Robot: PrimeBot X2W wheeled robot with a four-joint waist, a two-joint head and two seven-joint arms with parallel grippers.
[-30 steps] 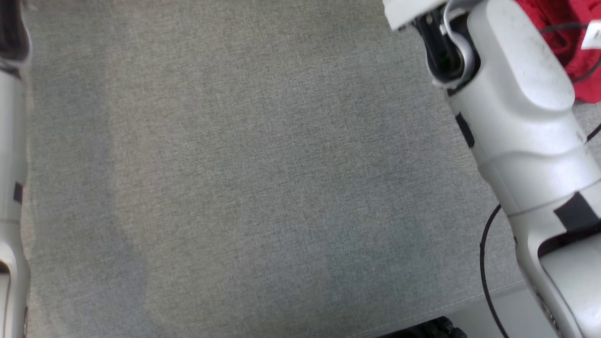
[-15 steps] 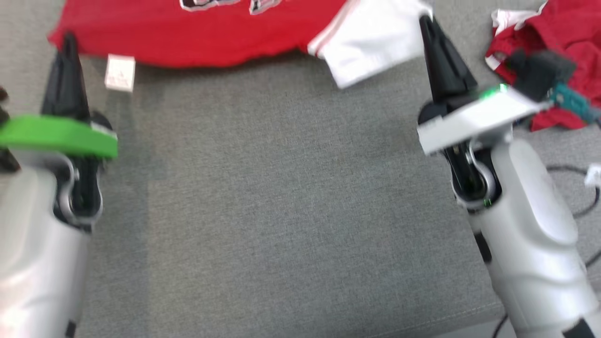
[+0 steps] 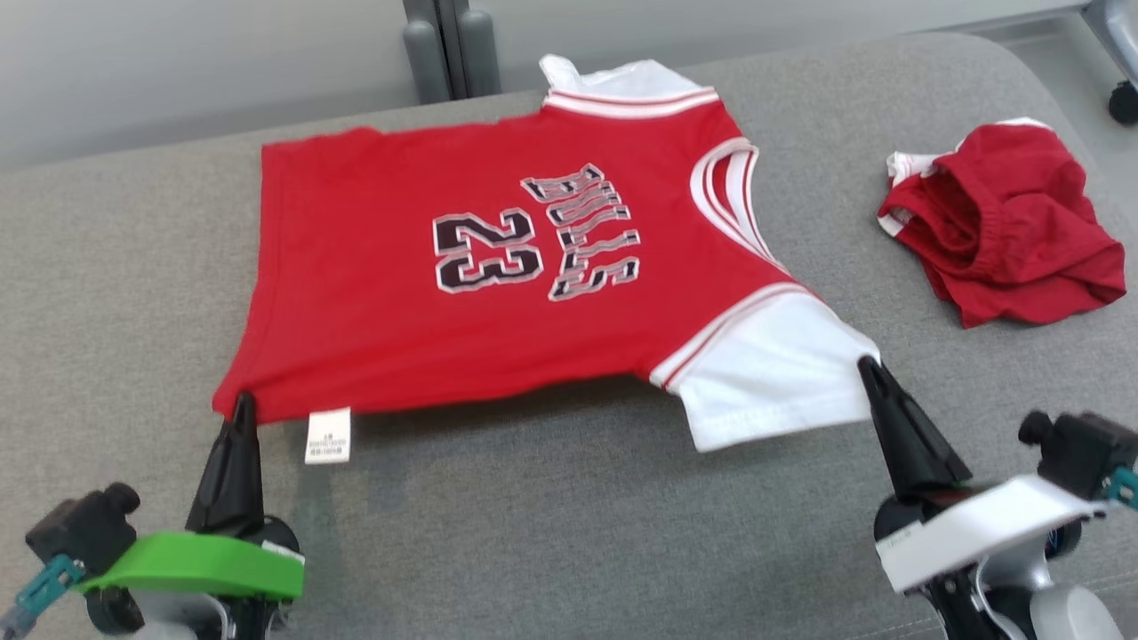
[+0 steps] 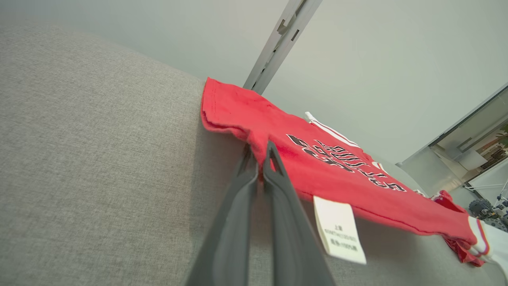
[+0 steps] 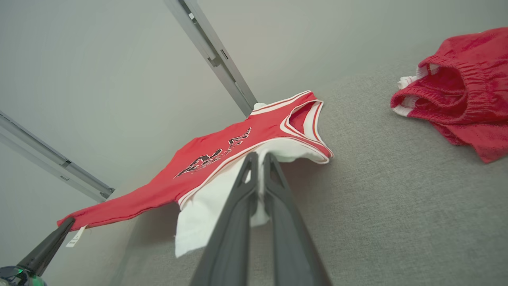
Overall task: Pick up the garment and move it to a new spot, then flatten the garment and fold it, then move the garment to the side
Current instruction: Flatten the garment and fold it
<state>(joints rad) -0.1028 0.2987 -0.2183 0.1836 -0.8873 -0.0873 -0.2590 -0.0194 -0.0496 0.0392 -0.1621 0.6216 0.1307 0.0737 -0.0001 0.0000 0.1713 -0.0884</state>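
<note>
We hold the red cloth number 23 jersey [image 3: 373, 293], left end effector [image 3: 242, 402] pinching its near corner, right end effector [image 3: 867, 364] pinching its white sleeve [image 3: 773, 382].

- Bare desk [image 3: 551, 533] lies open at the front, between left hand [image 3: 242, 402] and right hand [image 3: 864, 363].
- The jersey [image 3: 462, 302] covers the middle.
- Crumpled shorts [image 3: 1005, 231] block the far right; a bare strip separates them from the jersey.
</note>
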